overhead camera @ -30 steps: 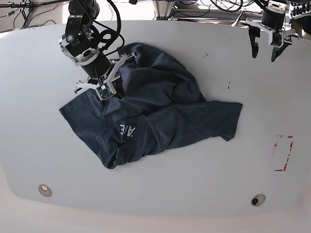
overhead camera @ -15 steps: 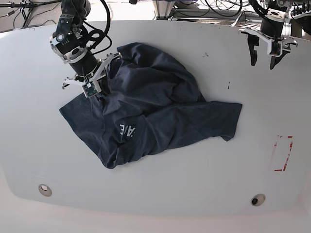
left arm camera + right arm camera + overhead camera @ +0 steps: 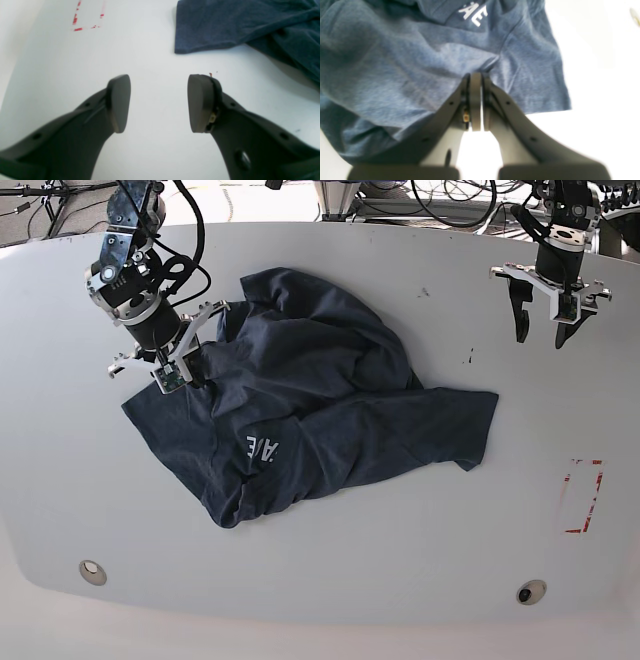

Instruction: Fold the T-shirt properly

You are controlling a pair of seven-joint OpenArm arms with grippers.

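Plainly, your T-shirt (image 3: 310,410) is soft, light and limp: it lies crumpled across the middle of the counter (image 3: 400,550), its white lettering (image 3: 265,448) showing toward the lower left of the heap. Cloth like this will sag and drag when you lift it, so judge your holds at hems, shoulders or sleeve edges, not bunched folds, and expect it to slide easily on the smooth top.

Your right pincer (image 3: 190,372), at the upper left of the base view, is pressed together above the shirt's upper-left edge but holds nothing; the wrist view shows fabric lying beneath the tips. Your left pincer (image 3: 545,308), upper right of the base view, stands apart and holds nothing, well clear of the cloth.

Against the earlier base frames, your right pincer has travelled leftward empty, leaving that edge where it lay, and the shirt's lower half has barely stirred.
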